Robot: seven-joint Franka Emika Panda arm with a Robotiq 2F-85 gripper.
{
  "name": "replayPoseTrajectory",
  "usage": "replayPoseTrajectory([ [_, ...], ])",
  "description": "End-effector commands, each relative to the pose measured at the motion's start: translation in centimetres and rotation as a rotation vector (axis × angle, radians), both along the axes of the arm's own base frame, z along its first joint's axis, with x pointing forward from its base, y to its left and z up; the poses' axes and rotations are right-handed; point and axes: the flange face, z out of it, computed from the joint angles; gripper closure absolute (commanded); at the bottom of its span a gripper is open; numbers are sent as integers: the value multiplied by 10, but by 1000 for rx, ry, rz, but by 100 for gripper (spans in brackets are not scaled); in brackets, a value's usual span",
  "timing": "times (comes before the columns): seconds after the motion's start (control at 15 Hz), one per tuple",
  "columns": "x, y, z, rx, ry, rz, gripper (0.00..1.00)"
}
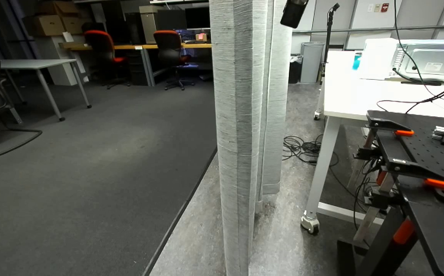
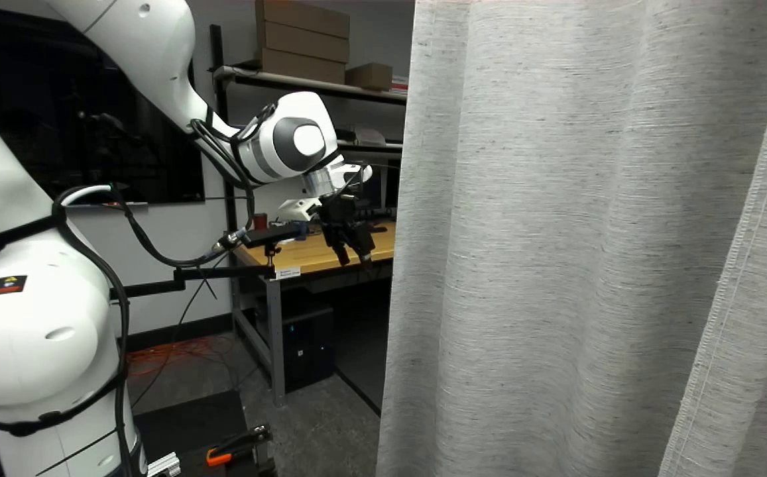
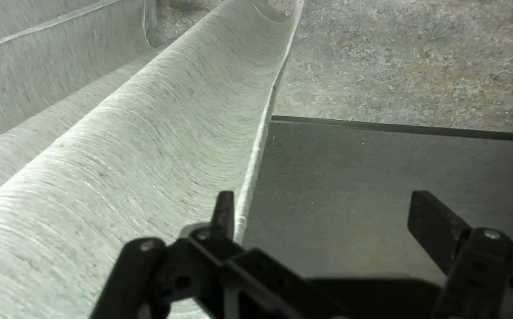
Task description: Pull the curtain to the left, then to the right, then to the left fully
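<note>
pale grey-white woven cloth: the curtain (image 3: 163, 115) hangs in tall pleats, set in an exterior view between the dark carpet (image 1: 103, 184) and the white surface (image 1: 344, 92). the jaws are parted wide with nothing gripped; mostly carpet shows in the gap, and the curtain's free edge (image 3: 256, 155) runs just past one jaw. whether that jaw touches the fabric i cannot tell.

closing them here would probably bite on air, or nip only the thin border, since most pleats lie outside the gap. so slight a hold might slip mid-pull. if moved sideways first, the near jaw could hook a fold and drag it askew. a wide sweep toward the black surface (image 1: 433, 230) might snag the fabric on the orange-handled clamps (image 1: 417, 170) at its rim.
</note>
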Motion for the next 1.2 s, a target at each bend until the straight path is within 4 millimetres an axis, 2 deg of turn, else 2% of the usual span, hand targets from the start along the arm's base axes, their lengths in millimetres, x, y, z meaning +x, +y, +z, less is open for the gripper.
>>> replayPoseTrajectory([
  [0.0,-12,-27,9,5,5,-19,0],
  [0.33,2,-51,30,26,-58,-49,0],
  [1.13,78,-98,108,81,-324,-132,0],
])
